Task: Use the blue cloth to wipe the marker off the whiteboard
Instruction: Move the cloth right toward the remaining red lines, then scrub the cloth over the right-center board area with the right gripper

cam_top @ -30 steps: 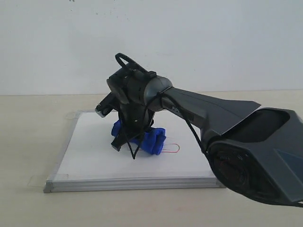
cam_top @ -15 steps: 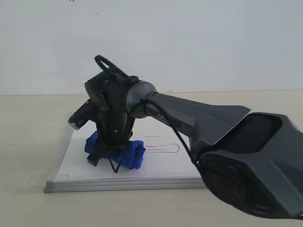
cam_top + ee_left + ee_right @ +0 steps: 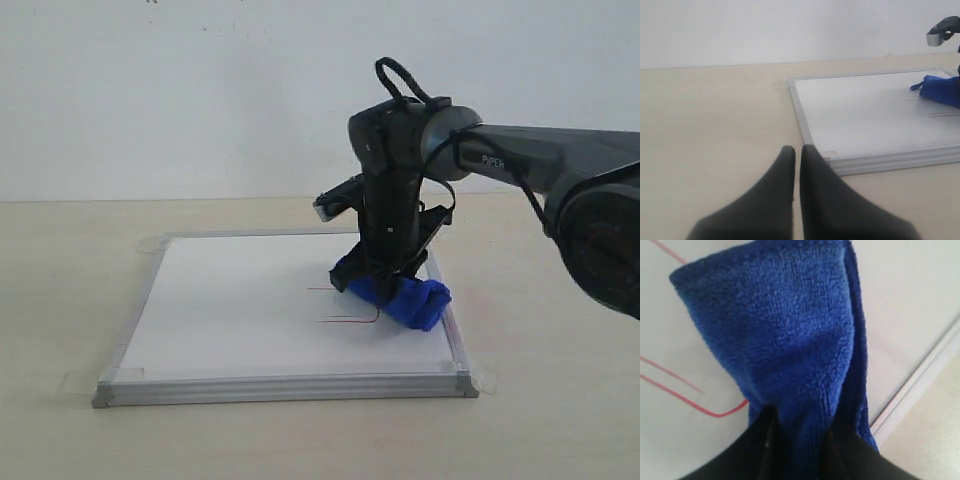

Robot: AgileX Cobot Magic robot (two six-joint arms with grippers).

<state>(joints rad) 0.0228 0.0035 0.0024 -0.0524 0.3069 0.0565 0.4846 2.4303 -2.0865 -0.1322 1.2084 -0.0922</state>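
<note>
The whiteboard (image 3: 240, 310) lies flat on the table, silver-framed, with tape at its corners. Thin red marker (image 3: 350, 318) lines remain near the board's right half, a narrow loop in the exterior view. My right gripper (image 3: 385, 275) points down and is shut on the blue cloth (image 3: 405, 298), which presses on the board by its right edge. The right wrist view shows the blue cloth (image 3: 790, 350) pinched between the black fingers, with the red marker (image 3: 695, 402) lines beside it. My left gripper (image 3: 796, 152) is shut and empty, hovering over the table off the whiteboard (image 3: 865, 120) corner.
The beige table (image 3: 60, 290) surrounds the board on all sides. A plain white wall (image 3: 200, 90) stands behind. The right arm's dark body (image 3: 600, 230) fills the right edge of the exterior view.
The right gripper swept the blue cloth from the board's left side across to its right edge. The left half of the red scribble is gone; only the right loop and a short line above it remain.
</note>
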